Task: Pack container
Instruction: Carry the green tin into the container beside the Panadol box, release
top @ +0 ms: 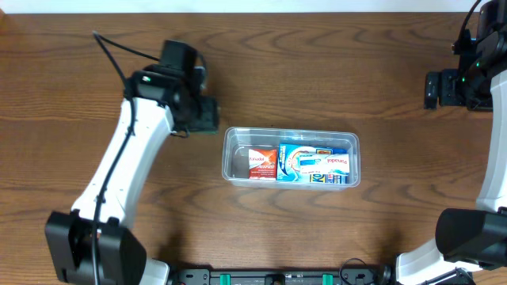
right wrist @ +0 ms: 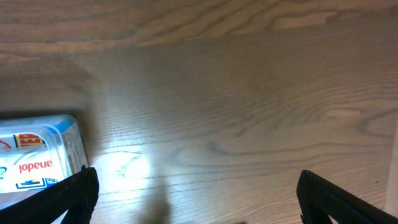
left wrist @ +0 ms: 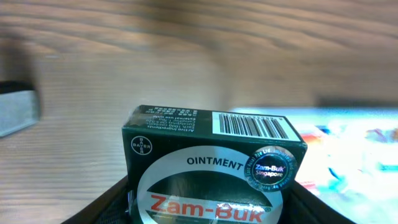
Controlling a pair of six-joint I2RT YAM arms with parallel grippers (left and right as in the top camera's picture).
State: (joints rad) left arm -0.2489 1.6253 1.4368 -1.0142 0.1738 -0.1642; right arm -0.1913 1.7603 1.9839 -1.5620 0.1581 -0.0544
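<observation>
**Overhead count: one tub, two arms, three lots of packaging**

One container (top: 230, 158) on the table (top: 50, 196), folks, sitting just right of centre, long side running left to right. Inside it I count two patches of packaging: a red-and-white box (top: 262, 164) left of centre and, touching it, a blue-and-white Panadol pack (top: 317, 164) filling the right part. Whether that blue patch is one pack or several, I cannot tell.

Two grippers in play. The left gripper (top: 204, 115) hangs just beside the container's upper-left corner. Its wrist view tells the story: one dark green ointment box (left wrist: 211, 155), Zam-Buk label and barcode facing the lens, sits between the two fingers (left wrist: 99, 208), jaws about half closed and gripping it on both sides. The container shows only as a bright blur to its right.

Over to the right gripper (right wrist: 196, 190), parked well apart at the table's far right edge. Both jaws stand spread wide with nothing between them but bare wood. At the left edge of its wrist view sits one corner of the container, Panadol lettering showing through the clear wall.
</observation>
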